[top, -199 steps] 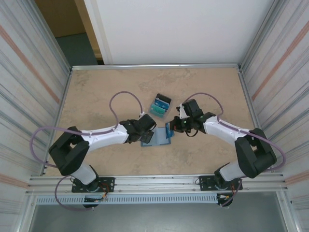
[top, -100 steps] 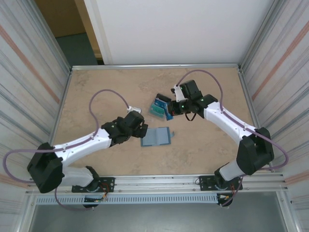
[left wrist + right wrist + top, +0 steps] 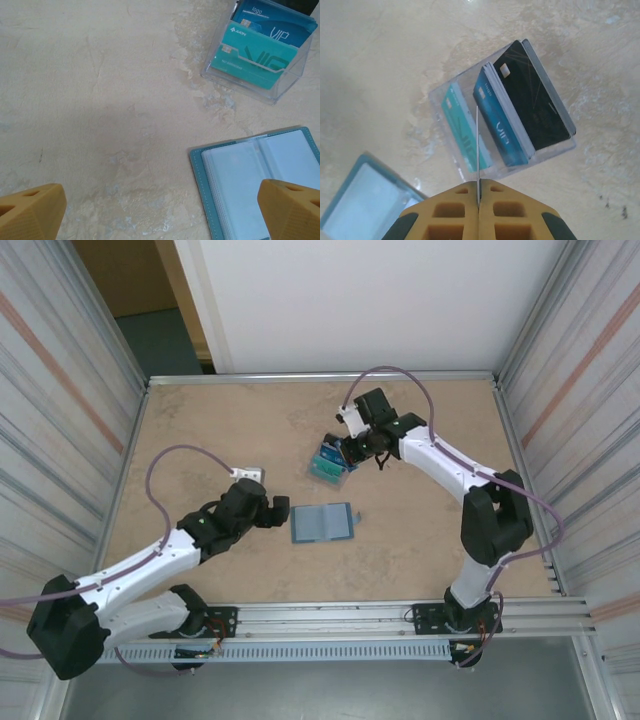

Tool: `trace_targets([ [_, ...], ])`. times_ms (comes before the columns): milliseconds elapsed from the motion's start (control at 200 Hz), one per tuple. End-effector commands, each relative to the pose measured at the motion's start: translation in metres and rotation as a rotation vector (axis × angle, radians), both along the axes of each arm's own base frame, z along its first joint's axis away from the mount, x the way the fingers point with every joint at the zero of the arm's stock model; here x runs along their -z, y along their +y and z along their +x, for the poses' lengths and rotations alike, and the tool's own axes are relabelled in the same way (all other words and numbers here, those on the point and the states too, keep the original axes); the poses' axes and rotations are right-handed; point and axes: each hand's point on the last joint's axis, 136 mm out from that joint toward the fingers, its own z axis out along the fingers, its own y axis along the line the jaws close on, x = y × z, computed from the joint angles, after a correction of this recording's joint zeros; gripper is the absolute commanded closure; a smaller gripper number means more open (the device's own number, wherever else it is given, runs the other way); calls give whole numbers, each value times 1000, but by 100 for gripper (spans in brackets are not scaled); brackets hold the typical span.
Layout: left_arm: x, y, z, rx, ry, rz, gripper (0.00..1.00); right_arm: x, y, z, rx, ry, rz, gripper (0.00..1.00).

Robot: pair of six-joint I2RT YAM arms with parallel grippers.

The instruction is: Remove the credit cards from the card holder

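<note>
Right gripper [image 3: 478,192] just swung off the open wallet [image 3: 322,523] and now hangs over the tray [image 3: 451,84] at the wallet's 12 o'clock, pinching a card [image 3: 477,145] edge-on. I'd say that's one more out, it just needs dropping in. Left gripper [image 3: 160,212] backed off to 9 o'clock, jaws wide, nothing in them. Right arm's stretched far forward.

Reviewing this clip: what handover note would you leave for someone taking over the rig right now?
Left claw: open, empty, left of the card holder.
Right claw: shut on a credit card, held edge-on above the clear tray.
The card holder lies open on the table; its visible pockets look empty.
In the tray stand a teal card, a blue card and a black card.
Left to do: probably drop the held card into the tray.
</note>
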Motion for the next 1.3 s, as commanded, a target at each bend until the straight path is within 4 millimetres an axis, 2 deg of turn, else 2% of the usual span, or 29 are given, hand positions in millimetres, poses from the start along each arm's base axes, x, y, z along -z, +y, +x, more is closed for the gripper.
trace_targets([
  [0, -4, 3, 2, -37, -20, -42, 1, -3, 1, 17, -52, -57, -52, 100],
  [391, -3, 8, 2, -58, -37, -41, 1, 10, 17, 45, -149, -121, -144, 100],
  [707, -5, 7, 4, -55, -41, -41, 1, 21, 20, 45, -205, -115, -182, 100],
  [987, -2, 7, 6, -59, -34, -39, 1, 41, 19, 45, -224, -79, -224, 100],
  [1298, -1, 6, 6, -56, -25, -46, 1, 45, 22, 43, -232, -76, -240, 85],
])
